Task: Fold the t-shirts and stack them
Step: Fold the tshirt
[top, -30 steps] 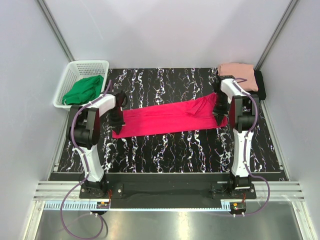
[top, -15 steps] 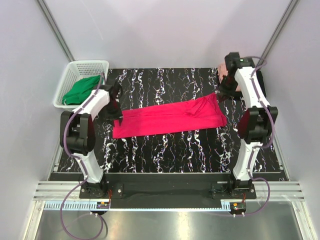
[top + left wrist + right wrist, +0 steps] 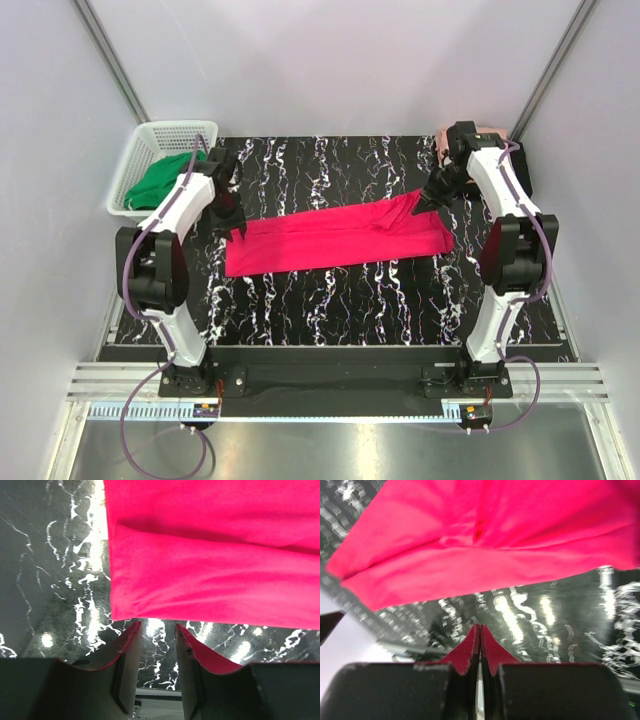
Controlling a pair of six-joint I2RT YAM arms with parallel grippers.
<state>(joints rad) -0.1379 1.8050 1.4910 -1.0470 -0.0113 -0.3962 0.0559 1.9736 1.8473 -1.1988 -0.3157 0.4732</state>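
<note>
The crimson-pink t-shirt (image 3: 335,235) lies flat on the table as a long strip folded lengthwise. It also shows in the left wrist view (image 3: 215,555) and the right wrist view (image 3: 485,545). My left gripper (image 3: 237,230) is open and empty just off the strip's far left corner; in its wrist view (image 3: 157,630) the cloth edge lies just beyond the fingertips. My right gripper (image 3: 421,204) is shut and empty by the far right corner, with its tips (image 3: 480,630) just short of the cloth. The salmon-pink t-shirt (image 3: 490,131) and the black t-shirt (image 3: 526,178) lie at the back right, mostly hidden by my right arm.
A white basket (image 3: 150,135) holding a green cloth (image 3: 160,182) stands at the back left, off the table's edge. The black marbled tabletop (image 3: 330,310) lies bare in front of the strip. Grey walls close in both sides.
Both grippers have left the shirt's ends. The right arm swung to the back corner, then came back toward the far right corner. The left gripper moved to the far left corner.
</note>
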